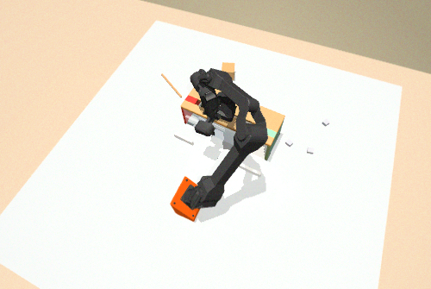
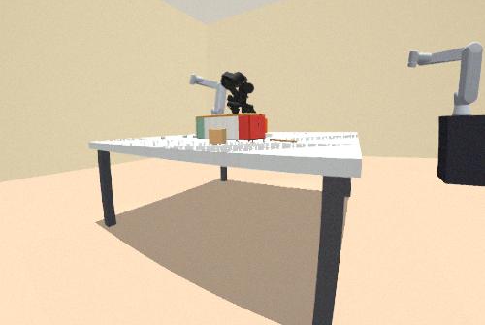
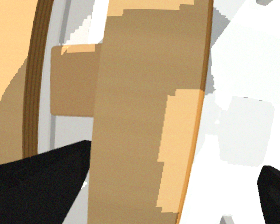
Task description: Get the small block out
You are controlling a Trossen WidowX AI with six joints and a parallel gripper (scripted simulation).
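Note:
The box (image 1: 269, 116) (image 2: 225, 126) has a tan top, a red end on the left and a green end on the right in the top view. My gripper (image 1: 207, 114) (image 2: 240, 107) (image 3: 179, 165) is open and empty. It hangs just above the box top near the red end. In the wrist view the tan top board (image 3: 144, 97) fills the middle, and a small tan block (image 3: 71, 87) shows in the pale slot beside it. My black fingers frame the lower corners of that view. The arm hides much of the box in the top view.
A loose tan cube (image 1: 228, 70) (image 2: 217, 136) lies on the table behind the box. A thin orange stick (image 1: 171, 84) lies to its left. Two white sticks (image 1: 184, 140) (image 1: 250, 169) lie in front. Small white cubes (image 1: 289, 142) (image 1: 325, 122) lie to the right. The arm's orange base (image 1: 183, 200) stands at the front.

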